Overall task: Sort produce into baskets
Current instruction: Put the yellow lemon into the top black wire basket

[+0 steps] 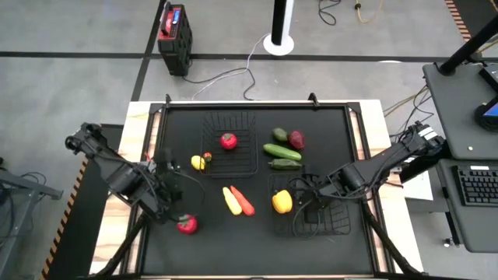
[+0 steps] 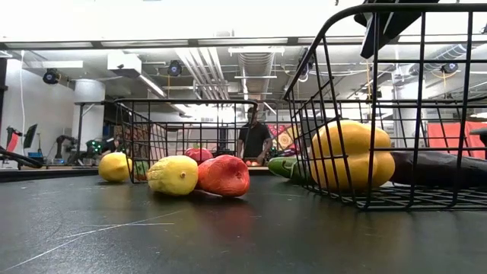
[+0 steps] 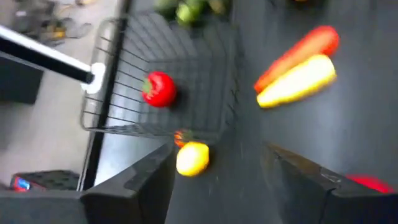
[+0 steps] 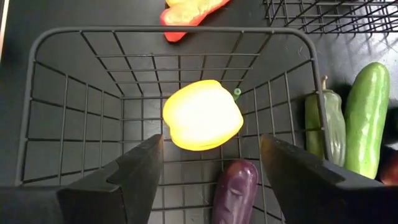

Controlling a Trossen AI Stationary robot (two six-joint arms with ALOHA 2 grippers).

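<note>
The high view shows two black wire-grid baskets on the black tabletop mat [image 1: 257, 241]: the upper-centre basket [image 1: 230, 142] holds a round red tomato [image 1: 228, 141], and the lower-right basket [image 1: 310, 204] holds a yellow bell pepper [image 1: 282, 201]. The right wrist and low views reveal a dark purple eggplant [image 4: 235, 190] lying in that basket beside the pepper, with the right gripper [image 4: 211, 163] directly above it, fingers apart and empty. The low view alone shows a person [image 2: 254, 138] standing in the room beyond. The left gripper [image 1: 173, 204], at lower left of the high view, angles toward a small yellow lemon just beside it; its wrist view shows fingers apart, gripping nothing, above the lemon [image 3: 192, 158].
</note>
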